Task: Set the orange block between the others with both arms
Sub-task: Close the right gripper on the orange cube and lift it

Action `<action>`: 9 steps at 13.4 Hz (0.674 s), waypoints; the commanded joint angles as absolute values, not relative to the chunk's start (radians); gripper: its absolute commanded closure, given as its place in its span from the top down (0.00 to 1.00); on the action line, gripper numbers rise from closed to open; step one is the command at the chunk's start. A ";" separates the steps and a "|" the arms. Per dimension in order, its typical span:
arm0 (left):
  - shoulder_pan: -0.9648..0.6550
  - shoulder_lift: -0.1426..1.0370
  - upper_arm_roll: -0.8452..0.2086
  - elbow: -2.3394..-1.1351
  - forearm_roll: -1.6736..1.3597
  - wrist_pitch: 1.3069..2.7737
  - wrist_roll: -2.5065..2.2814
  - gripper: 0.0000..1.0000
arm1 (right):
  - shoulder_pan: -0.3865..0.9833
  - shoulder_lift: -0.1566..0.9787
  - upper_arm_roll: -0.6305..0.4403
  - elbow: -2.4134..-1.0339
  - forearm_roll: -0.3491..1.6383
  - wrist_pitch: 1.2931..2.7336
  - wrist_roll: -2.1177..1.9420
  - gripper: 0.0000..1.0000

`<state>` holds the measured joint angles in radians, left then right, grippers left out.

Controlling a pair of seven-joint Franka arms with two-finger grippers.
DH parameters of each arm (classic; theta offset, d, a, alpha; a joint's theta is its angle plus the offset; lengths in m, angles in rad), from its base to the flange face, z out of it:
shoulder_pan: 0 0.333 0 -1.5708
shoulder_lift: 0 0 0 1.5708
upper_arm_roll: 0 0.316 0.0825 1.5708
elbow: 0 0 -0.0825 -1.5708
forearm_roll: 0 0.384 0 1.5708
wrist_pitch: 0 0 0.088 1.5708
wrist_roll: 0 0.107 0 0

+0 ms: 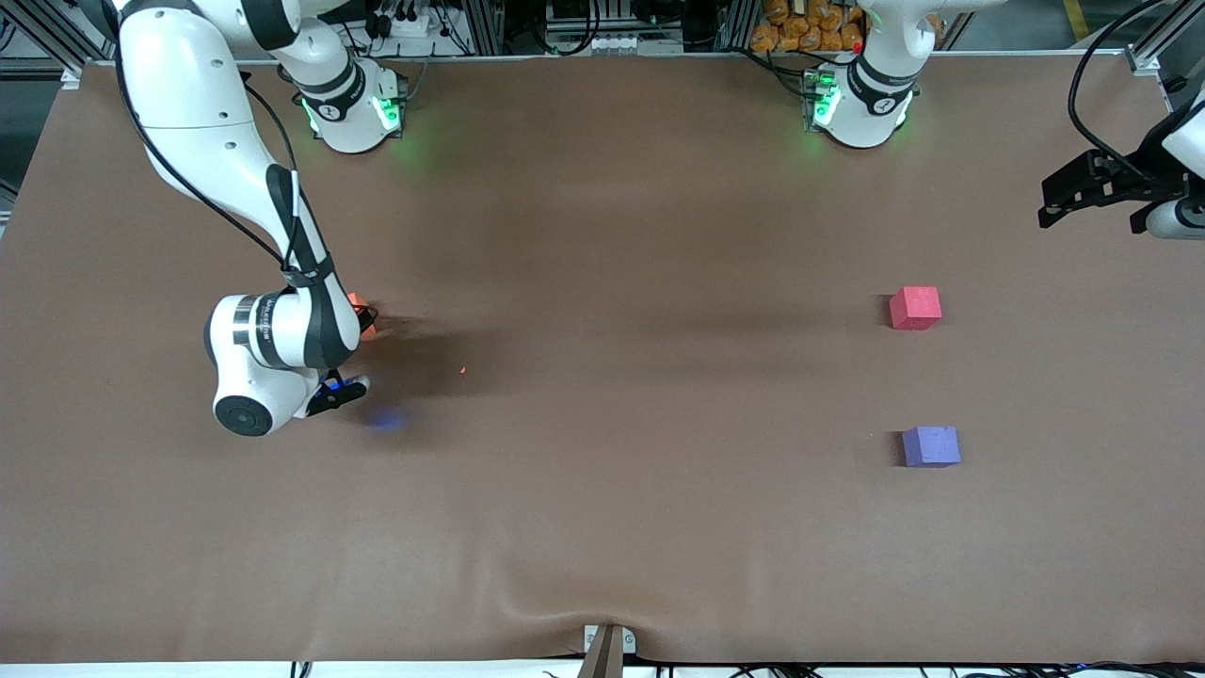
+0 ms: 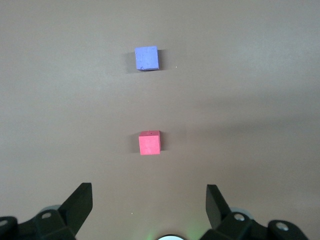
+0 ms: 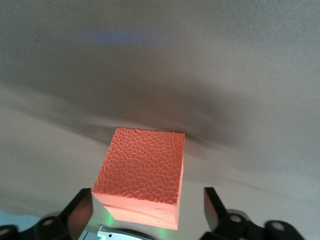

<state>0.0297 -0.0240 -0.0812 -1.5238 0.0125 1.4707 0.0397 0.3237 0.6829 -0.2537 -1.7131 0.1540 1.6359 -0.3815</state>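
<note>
The orange block (image 3: 142, 170) lies on the brown table toward the right arm's end. My right gripper (image 3: 147, 200) is down around it, its fingers open on either side with a gap showing at one finger. In the front view the right wrist hides all but an edge of the orange block (image 1: 361, 315). The others, a red-pink cube (image 1: 915, 308) and a purple-blue cube (image 1: 931, 445), sit apart toward the left arm's end, the purple-blue one nearer the front camera. My left gripper (image 1: 1047, 202) hangs open and empty above the table's edge, looking at both cubes (image 2: 149, 143) (image 2: 147, 58).
The arms' round bases (image 1: 353, 108) (image 1: 861, 104) stand along the table's back edge. A small mount (image 1: 607, 650) sticks up at the front edge. A tiny orange speck (image 1: 462, 369) lies near the right arm.
</note>
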 commanded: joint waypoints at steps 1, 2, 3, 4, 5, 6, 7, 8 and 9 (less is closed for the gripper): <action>0.044 -0.028 -0.086 -1.519 -0.012 1.456 0.055 1.00 | 0.344 0.681 -0.262 -1.721 0.167 1.626 -0.385 0.73; 0.044 -0.028 -0.086 -1.520 -0.012 1.456 0.055 1.00 | 0.344 0.680 -0.262 -1.721 0.169 1.625 -0.385 0.66; 0.044 -0.028 -0.086 -1.519 -0.012 1.456 0.055 1.00 | 0.344 0.680 -0.262 -1.721 0.169 1.624 -0.385 0.64; 0.044 -0.026 -0.086 -1.519 -0.012 1.457 0.055 1.00 | 0.344 0.680 -0.262 -1.721 0.169 1.624 -0.385 0.64; 0.044 -0.026 -0.086 -1.520 -0.012 1.456 0.055 1.00 | 0.344 0.680 -0.262 -1.721 0.169 1.624 -0.385 0.64; 0.044 -0.026 -0.086 -1.520 -0.012 1.457 0.055 1.00 | 0.344 0.680 -0.262 -1.720 0.169 1.626 -0.385 0.64; 0.044 -0.026 -0.084 -1.520 -0.012 1.456 0.055 1.00 | 0.344 0.680 -0.262 -1.715 0.170 1.626 -0.384 0.64; 0.044 -0.026 -0.084 -1.520 -0.012 1.457 0.055 1.00 | 0.344 0.677 -0.262 -1.707 0.173 1.626 -0.383 0.64; 0.044 -0.026 -0.084 -1.520 -0.012 1.456 0.055 1.00 | 0.342 0.675 -0.261 -1.695 0.196 1.626 -0.380 0.64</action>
